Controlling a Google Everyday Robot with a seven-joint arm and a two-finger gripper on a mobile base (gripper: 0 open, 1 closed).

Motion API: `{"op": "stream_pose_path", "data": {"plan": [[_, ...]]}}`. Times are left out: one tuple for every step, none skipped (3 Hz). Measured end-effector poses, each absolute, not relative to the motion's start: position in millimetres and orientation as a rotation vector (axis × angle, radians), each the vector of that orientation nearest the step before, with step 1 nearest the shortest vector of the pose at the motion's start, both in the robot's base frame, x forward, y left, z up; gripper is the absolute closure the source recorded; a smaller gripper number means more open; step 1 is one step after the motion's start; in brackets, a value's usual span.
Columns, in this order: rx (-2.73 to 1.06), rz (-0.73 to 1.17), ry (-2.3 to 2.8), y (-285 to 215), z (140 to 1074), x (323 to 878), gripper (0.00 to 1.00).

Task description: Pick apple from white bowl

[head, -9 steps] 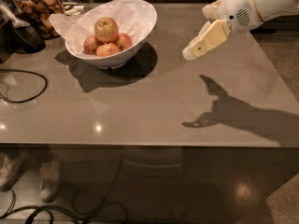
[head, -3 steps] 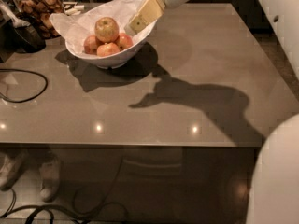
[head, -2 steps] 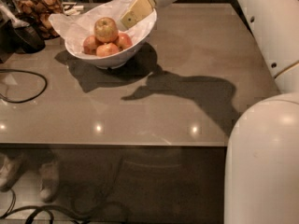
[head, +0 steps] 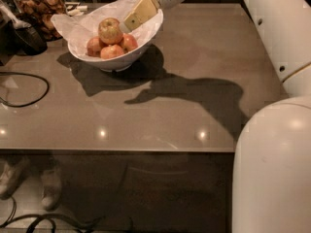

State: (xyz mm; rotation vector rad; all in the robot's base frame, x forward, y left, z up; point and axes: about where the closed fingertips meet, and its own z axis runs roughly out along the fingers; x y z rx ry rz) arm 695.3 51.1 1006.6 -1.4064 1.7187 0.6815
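The white bowl (head: 146,35) stands at the back left of the table, lined with crinkled white paper. In it the apple (head: 110,30), large and yellow-green with a red blush, sits on top of three smaller redder apples (head: 112,51). My gripper (head: 133,19) reaches in from the upper right over the bowl's right rim. Its cream fingers (head: 142,10) point down-left, with the tips just right of the apple.
A glass jar of brown snacks (head: 40,4) stands behind the bowl at the far left. A dark object (head: 26,35) and a black cable (head: 29,89) lie at the left edge. My white arm (head: 277,130) fills the right side.
My gripper has moved left from the table's right side to over the bowl, and its tips now sit next to the apple. The arm has swung into view at the right.
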Motion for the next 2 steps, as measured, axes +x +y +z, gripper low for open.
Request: {"op": "stream_pose_path", "data": {"plan": [[-1.433, 0.719, 1.66, 74.0, 1004.2, 704.6, 0.0], [-1.429, 0.719, 1.66, 74.9, 1003.4, 706.6, 0.0]]}}
